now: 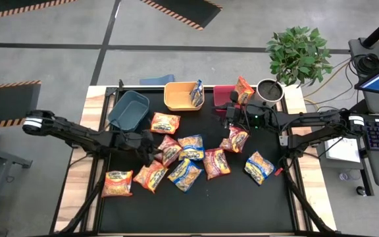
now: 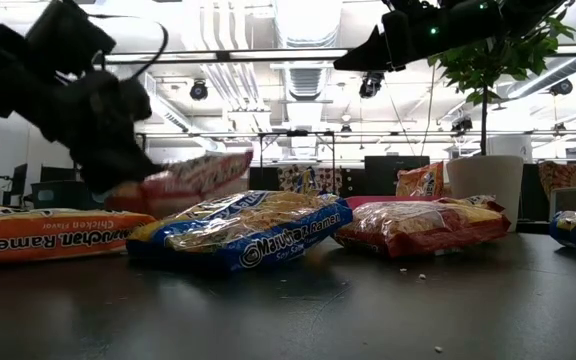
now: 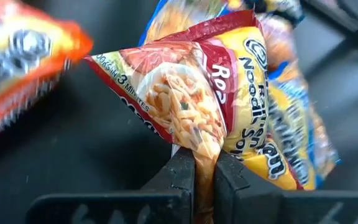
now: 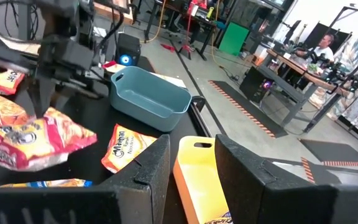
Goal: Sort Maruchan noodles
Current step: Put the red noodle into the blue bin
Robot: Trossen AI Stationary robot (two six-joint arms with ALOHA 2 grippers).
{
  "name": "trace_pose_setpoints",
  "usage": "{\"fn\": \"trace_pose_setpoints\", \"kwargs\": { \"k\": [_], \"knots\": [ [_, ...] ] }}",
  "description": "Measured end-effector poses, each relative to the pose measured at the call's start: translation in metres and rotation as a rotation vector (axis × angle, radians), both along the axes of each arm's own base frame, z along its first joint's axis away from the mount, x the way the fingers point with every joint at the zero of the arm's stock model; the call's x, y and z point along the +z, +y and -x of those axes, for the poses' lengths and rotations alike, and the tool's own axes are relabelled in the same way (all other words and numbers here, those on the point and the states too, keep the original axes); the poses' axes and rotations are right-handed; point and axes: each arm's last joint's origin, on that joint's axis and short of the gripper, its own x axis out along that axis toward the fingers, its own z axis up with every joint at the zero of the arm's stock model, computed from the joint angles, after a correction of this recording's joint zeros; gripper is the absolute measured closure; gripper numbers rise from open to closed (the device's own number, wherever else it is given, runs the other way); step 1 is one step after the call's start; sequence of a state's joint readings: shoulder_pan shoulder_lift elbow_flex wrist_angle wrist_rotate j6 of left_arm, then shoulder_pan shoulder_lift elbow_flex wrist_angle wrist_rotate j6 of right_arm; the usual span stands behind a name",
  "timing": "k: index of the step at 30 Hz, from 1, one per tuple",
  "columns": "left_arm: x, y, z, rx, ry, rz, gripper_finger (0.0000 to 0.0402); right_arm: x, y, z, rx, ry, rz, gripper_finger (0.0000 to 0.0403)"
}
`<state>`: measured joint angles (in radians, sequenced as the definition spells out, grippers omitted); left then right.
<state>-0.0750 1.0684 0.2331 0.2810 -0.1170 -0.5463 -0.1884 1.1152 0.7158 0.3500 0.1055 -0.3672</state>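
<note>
Several Maruchan noodle packets lie scattered flat on the black table. My left gripper is at the left side of the pile, shut on a red-trimmed packet, which also shows in the low view as the raised red-trimmed packet. My right gripper hangs high over the table's far side near the red bin. It is open, with nothing between its fingers. One packet stands in the yellow bin, and another leans at the red bin. My left gripper pinches the red-trimmed packet's near edge between its two fingers, where the wrapper bunches into a fold. The fingers come from the table's left, slanting downward. The packet stands tilted up from the fingers over the neighbouring packets; whether its far end touches them I cannot tell.
A blue bin sits at the far left, beside the yellow and red bins along the far edge. A potted plant stands at the far right corner. An orange packet lies near the left edge. The near strip of the table holds no objects.
</note>
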Motion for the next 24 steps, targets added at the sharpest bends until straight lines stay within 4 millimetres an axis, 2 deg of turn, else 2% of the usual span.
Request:
{"fn": "trace_pose_setpoints", "kwargs": {
  "k": [12, 24],
  "knots": [
    [0.043, 0.002, -0.009, 0.018, -0.114, -0.135, 0.0401, 0.000, 0.000, 0.000, 0.000, 0.001, 0.003, 0.0287],
    [0.114, 0.013, -0.003, 0.274, 0.366, -0.451, 0.0401, 0.000, 0.000, 0.000, 0.000, 0.001, 0.003, 0.0287]
  ]
}}
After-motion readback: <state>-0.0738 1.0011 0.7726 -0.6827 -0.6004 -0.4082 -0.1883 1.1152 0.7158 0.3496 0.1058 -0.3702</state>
